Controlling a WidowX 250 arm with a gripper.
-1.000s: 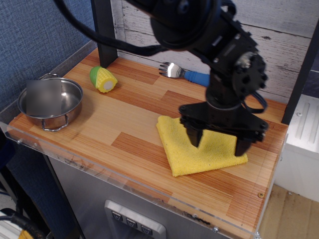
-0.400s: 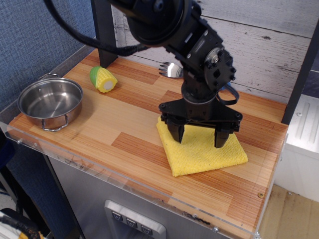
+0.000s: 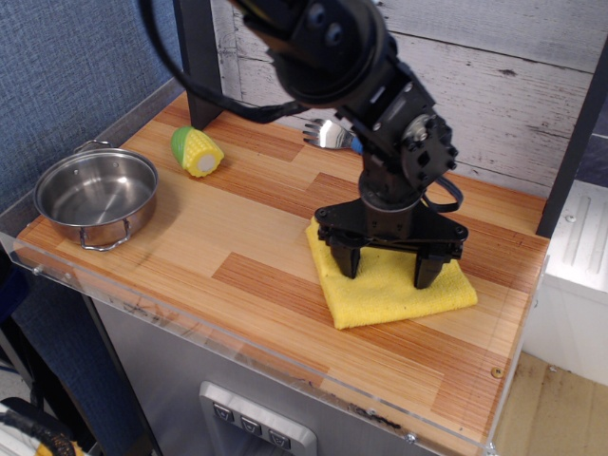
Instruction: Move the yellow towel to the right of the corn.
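The yellow towel lies flat on the wooden table top at the right, near the front edge. My gripper is open, pointing straight down over the towel's middle. Both fingertips are at or just above the cloth, and I cannot tell if they touch it. The arm hides the towel's back part. The corn lies at the back left, far to the left of the towel, its pale cut face towards the front.
A steel pot stands at the left front corner. A fork with a blue handle lies at the back, partly behind the arm. A black post stands behind the corn. The table ends just right of the towel.
The gripper moved left from the towel's right side to its middle and came down onto it, still open. The towel has shifted slightly to the right.
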